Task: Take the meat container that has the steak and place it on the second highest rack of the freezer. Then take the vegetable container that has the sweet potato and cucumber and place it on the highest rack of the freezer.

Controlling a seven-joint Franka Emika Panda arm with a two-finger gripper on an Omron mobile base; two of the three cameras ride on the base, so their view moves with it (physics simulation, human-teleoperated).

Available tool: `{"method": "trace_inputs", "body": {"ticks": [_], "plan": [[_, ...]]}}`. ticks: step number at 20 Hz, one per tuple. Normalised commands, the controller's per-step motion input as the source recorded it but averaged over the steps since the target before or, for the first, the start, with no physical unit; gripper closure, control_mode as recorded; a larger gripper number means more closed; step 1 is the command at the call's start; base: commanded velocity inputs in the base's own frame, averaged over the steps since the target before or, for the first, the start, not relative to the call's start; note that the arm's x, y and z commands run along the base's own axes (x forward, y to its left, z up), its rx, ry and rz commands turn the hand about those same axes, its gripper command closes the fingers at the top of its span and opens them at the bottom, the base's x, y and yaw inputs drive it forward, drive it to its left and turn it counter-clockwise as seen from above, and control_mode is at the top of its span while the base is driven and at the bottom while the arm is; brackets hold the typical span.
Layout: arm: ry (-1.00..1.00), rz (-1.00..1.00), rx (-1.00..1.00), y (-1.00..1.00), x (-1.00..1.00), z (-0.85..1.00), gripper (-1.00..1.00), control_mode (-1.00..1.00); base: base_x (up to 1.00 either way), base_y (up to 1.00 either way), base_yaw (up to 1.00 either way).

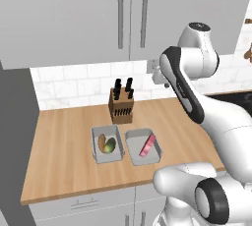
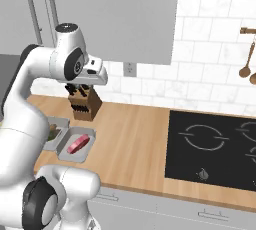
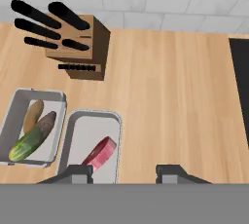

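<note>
Steak (image 3: 100, 153) lies tilted in the meat container (image 3: 82, 135), a grey tray on the wood counter (image 3: 165, 96), at about 10 o'clock from the tool (image 3: 125, 172) in the hand view, just past the left fingertip (image 3: 78, 172). Tool hangs above the counter, jaws parted a moderate way, nothing between them, not touching the tray. Vegetable container (image 3: 14, 121) sits just beside the meat container, at its 9 o'clock in the hand view, holding sweet potato (image 3: 32, 115) and cucumber (image 3: 29, 140). Knife block (image 3: 80, 47) stands at 12 o'clock from the trays, near the tiled wall. In the left base view both trays sit side by side at counter middle, steak (image 1: 147, 145) tray to the 3 o'clock of the vegetable tray. Cooktop (image 2: 215, 149) is well apart at 3 o'clock in the right base view.
</note>
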Motion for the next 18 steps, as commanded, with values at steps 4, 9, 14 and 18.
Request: {"method": "trace_inputs", "body": {"ticks": [4, 9, 14, 18], "plan": [[0.00, 0.00, 0.00, 0.10, -0.40, -0.06, -1.00, -1.00, 0.00, 0.00, 0.00], [0.00, 0.17, -0.08, 0.60, -0.50, -0.51, -1.00, -1.00, 0.00, 0.00, 0.00], [0.03, -0.03, 0.04, -0.02, -0.29, -0.81, -1.00, -1.00, 0.00, 0.00, 0.00], [0.25, -0.43, 0.10, 0.00, -0.04, -0.97, -1.00, -1.00, 0.00, 0.00, 0.00]]}}
